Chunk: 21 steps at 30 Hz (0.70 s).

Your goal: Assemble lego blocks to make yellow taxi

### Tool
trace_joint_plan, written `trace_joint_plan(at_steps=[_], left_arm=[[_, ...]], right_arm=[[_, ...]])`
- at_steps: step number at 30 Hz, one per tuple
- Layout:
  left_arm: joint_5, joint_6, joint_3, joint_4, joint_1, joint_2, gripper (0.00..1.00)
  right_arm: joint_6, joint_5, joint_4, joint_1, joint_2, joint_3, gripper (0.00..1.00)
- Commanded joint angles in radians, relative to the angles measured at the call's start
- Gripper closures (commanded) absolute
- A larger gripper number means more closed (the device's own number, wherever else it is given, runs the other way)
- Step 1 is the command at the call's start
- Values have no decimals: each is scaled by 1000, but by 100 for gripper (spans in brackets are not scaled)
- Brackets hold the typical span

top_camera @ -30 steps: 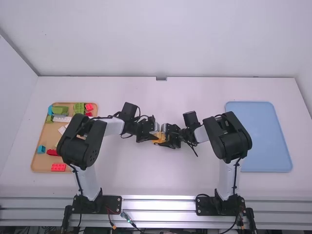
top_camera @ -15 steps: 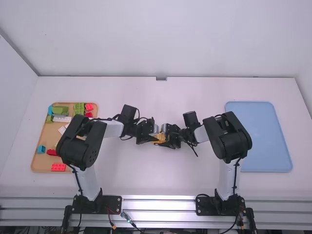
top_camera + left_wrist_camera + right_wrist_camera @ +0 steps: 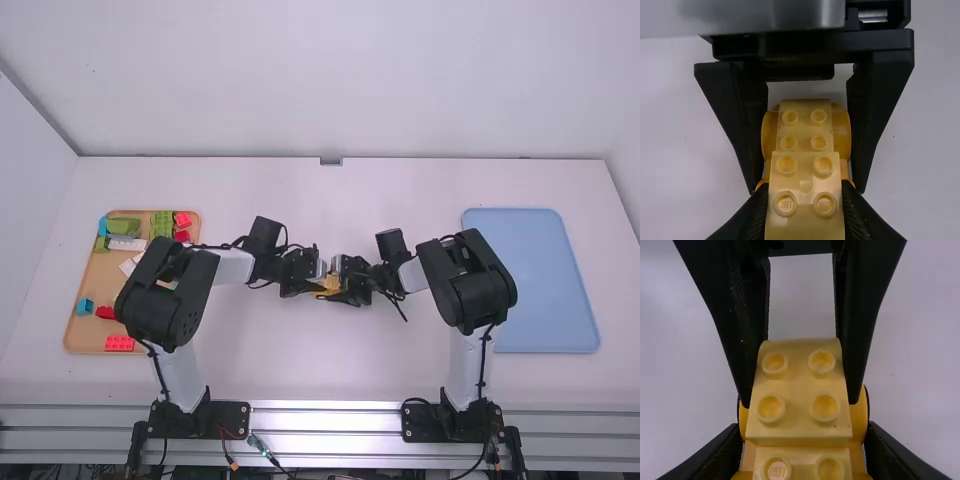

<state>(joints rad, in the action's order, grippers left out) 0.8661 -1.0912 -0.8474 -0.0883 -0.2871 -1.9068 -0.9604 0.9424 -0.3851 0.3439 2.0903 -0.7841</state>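
Both left gripper [image 3: 317,283] and right gripper [image 3: 340,288] clamp yellow blocks [image 3: 805,225]; some studs [image 3: 785,204] bear lettering

Pale walls around a white table [image 3: 330,360]
Even light falls on the plain back wall [image 3: 340,80] and left wall [image 3: 30,200]; ribbed metal rails [image 3: 325,420] gleam in front, and the right edge seems to be wall too.

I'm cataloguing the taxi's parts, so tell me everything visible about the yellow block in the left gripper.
The block is pale yellow, smooth, plastic-looking, with four round studs in two rows. The left gripper pinches its sides above the table. It overlaps another pale studded block of the darker-based build in the right gripper; whether fully pressed on, I can't tell.
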Motion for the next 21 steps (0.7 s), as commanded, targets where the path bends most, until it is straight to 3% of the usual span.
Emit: trace_joint_plan(at_steps=[1, 9, 13, 21], left_arm=[[5, 16, 27, 6, -32, 6, 73], [3, 28, 25, -3, -29, 6, 36], [7, 29, 8, 9, -21, 6, 30], [5, 55, -35, 35, -21, 25, 30]], right_arm=[[-9, -50, 8, 4, 16, 5, 47], [-5, -50, 8, 3, 16, 5, 45], [-5, -52, 8, 5, 16, 5, 44], [-5, -53, 9, 3, 16, 5, 44]])
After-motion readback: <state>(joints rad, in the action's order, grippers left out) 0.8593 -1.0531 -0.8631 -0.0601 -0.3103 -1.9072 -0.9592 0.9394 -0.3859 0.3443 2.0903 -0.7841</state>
